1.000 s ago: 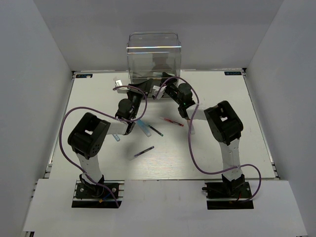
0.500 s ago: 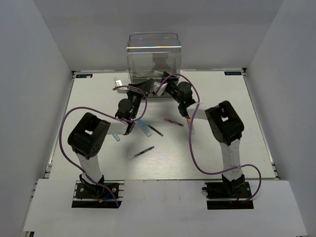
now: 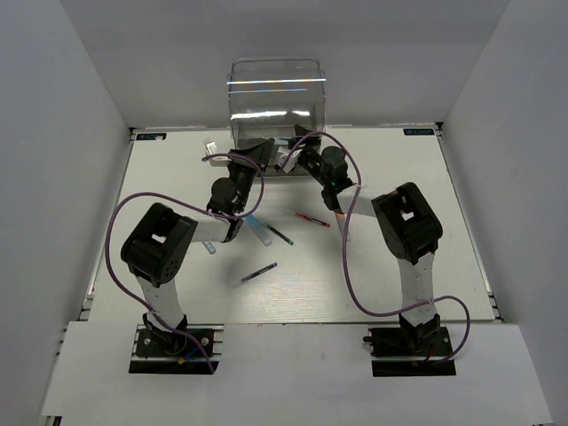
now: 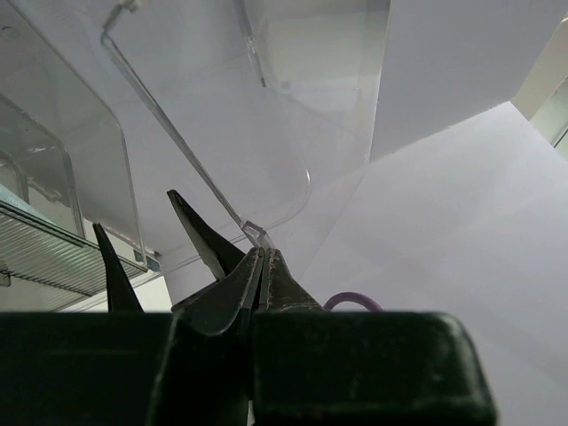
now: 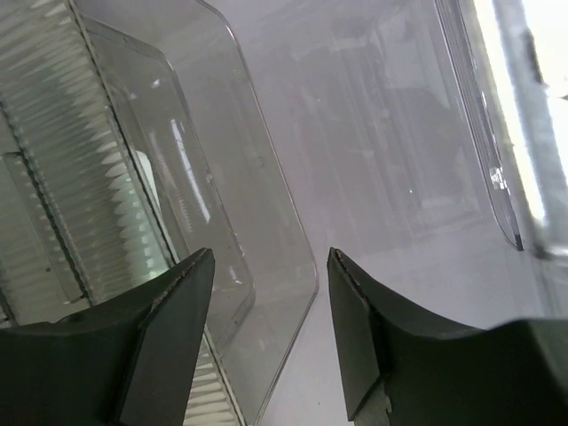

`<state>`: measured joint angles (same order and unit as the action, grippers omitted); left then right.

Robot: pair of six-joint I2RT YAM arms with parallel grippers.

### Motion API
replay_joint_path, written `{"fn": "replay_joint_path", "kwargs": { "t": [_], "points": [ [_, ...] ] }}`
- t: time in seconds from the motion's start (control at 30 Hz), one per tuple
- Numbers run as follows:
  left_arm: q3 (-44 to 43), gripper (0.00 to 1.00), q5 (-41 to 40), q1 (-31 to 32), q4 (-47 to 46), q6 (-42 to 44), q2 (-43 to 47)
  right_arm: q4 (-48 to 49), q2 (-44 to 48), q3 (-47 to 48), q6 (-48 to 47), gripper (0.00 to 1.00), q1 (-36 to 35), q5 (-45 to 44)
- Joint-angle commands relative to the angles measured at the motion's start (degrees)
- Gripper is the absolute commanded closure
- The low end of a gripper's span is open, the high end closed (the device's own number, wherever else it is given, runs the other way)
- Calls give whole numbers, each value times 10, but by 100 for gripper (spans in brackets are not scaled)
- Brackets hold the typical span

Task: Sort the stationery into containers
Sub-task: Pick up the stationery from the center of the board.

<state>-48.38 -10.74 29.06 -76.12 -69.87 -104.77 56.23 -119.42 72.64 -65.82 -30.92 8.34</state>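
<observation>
The clear drawer box stands at the table's back middle. My left gripper is at its lower front; in the left wrist view its jaws are shut, with a thin clear drawer lip at the tips. My right gripper is beside it, open and empty, facing clear drawer fronts with its fingertips apart. On the table lie a red pen, a dark pen, another dark pen and a light-blue-capped marker.
A second pale marker lies by the left arm's elbow. The left gripper's pale camera mount is left of the box. Purple cables loop over the table. White walls enclose the table on three sides.
My right gripper has moved slightly up and toward the box front. The left gripper stays at the drawer. The loose pens have not moved.
</observation>
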Motion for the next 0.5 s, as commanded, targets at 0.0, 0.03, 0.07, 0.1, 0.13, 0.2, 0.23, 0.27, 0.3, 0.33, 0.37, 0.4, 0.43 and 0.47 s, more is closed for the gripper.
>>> {"fn": "replay_joint_path", "kwargs": {
  "t": [0.0, 0.03, 0.07, 0.1, 0.13, 0.2, 0.23, 0.27, 0.3, 0.33, 0.37, 0.4, 0.43, 0.47],
  "points": [
    [-6, 88, 2, 0, -19, 3, 29, 36, 45, -7, 22, 41, 2, 12],
    [-6, 88, 2, 0, -19, 3, 29, 40, 47, -11, 25, 42, 2, 16],
    [-6, 88, 2, 0, -19, 3, 29, 45, 56, -22, 27, 44, 3, 20],
    [-6, 88, 2, 0, -19, 3, 29, 54, 58, -29, 31, 46, 2, 26],
    [-6, 88, 2, 0, -19, 3, 29, 64, 60, -37, 32, 52, 3, 29],
    [-6, 88, 2, 0, -19, 3, 29, 82, 71, -66, 41, 54, 5, 43],
    [-6, 88, 2, 0, -19, 3, 29, 94, 74, -73, 44, 56, 2, 48],
    [-6, 88, 2, 0, -14, 3, 29, 103, 87, -89, 46, 56, 4, 65],
    [-6, 88, 2, 0, -14, 3, 29, 107, 91, -106, 48, 56, 4, 72],
    [-6, 88, 2, 0, -14, 3, 34, 116, 101, -115, 48, 56, 5, 79],
    [-6, 88, 2, 0, -14, 3, 34, 117, 103, -123, 49, 56, 5, 93],
    [-6, 88, 2, 0, -14, 3, 34, 118, 118, -145, 51, 56, 5, 106],
    [-6, 88, 2, 0, -14, 3, 34, 116, 123, -153, 52, 56, 4, 117],
    [-6, 88, 2, 0, -14, 3, 34, 115, 128, -169, 54, 56, 5, 120]
  ]
}}
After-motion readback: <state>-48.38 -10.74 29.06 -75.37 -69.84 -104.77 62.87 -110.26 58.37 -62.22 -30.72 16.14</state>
